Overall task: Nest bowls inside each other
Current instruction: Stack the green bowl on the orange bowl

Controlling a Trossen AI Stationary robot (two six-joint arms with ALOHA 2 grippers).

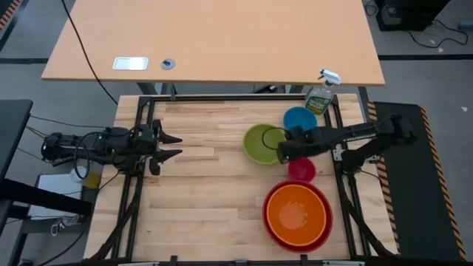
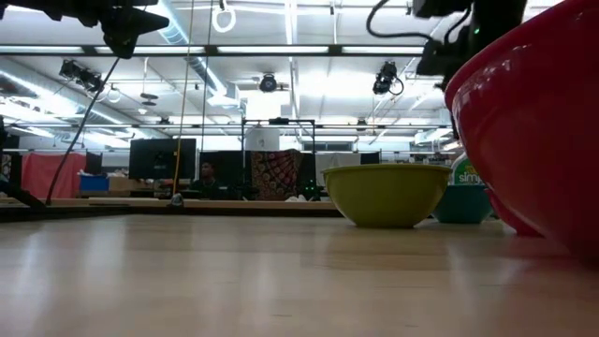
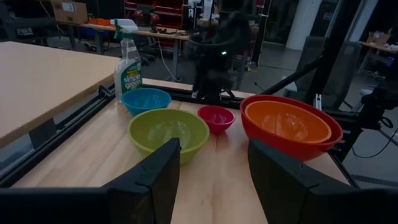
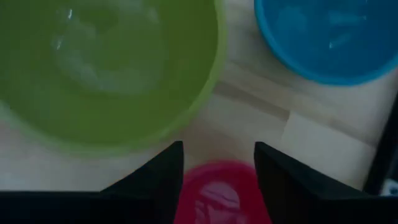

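The orange bowl sits nested inside the red bowl at the near right of the table. The lime green bowl, the blue bowl and the small magenta bowl each rest on their bases on the wood. My right gripper hangs open above the table, pointing steeply down. It is beside the green bowl's right rim, and the magenta bowl lies below its fingers. My left gripper waits open at the table's left, held level and holding nothing.
A green spray bottle stands at the far right corner, just behind the blue bowl. A black frame rail borders the wooden top. Bare wood lies between my left gripper and the bowls.
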